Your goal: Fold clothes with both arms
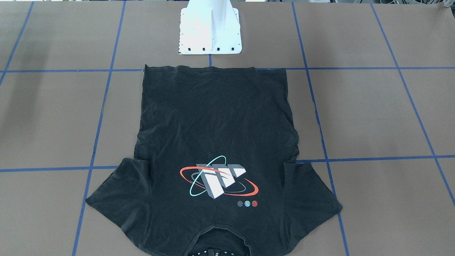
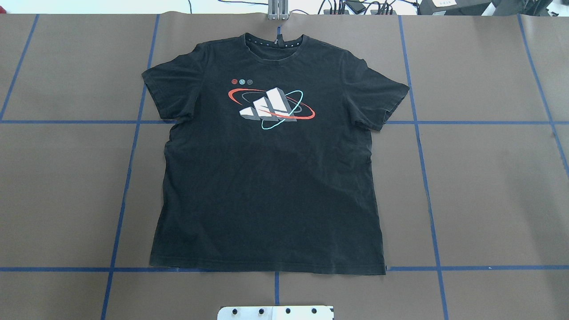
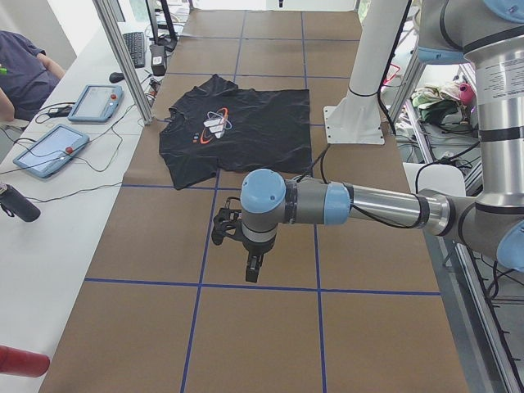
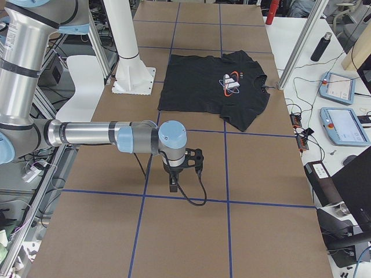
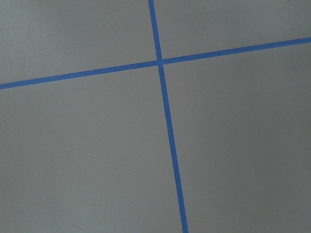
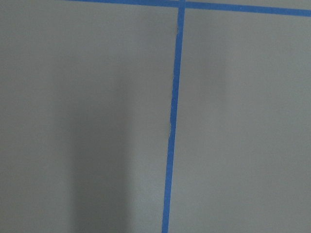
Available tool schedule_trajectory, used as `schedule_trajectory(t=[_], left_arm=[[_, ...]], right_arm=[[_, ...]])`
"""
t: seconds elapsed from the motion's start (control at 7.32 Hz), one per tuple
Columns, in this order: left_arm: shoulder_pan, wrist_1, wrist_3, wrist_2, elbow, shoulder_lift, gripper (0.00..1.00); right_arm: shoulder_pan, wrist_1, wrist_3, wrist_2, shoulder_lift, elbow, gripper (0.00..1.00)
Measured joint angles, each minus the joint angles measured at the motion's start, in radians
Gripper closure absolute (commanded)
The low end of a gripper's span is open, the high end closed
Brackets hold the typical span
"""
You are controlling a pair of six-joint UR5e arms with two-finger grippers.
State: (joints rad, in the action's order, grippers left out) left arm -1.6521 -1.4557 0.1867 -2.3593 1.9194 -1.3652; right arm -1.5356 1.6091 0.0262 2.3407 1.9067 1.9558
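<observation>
One black T-shirt (image 1: pixel 217 135) flat, graphic up, centre of the front-facing frame, hem near white pedestal (image 1: pixel 210 32). Overhead: collar at top centre. Left side view: left gripper (image 3: pixel 254 268) lower centre, well apart from shirt, opening impossible to tell. Right side view: right gripper (image 4: pixel 173 184) likewise. Wrist views: only blue tape lines (image 5: pixel 167 145).

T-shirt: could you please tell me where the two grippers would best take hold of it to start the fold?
Probably the two hem corners: the T-shirt lies flat, print up, its hem straight and nearest the base. The left gripper could pinch the left corner from the outer side, the right gripper the right one, each coming low along the table.
</observation>
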Motion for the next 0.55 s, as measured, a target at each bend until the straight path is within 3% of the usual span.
schedule_trajectory(t=[0.55], left_arm=[[0.009, -0.004, 0.003, 0.001, 0.009, -0.011, 0.0]], right_arm=[[0.0, -0.006, 0.001, 0.005, -0.014, 0.003, 0.0]])
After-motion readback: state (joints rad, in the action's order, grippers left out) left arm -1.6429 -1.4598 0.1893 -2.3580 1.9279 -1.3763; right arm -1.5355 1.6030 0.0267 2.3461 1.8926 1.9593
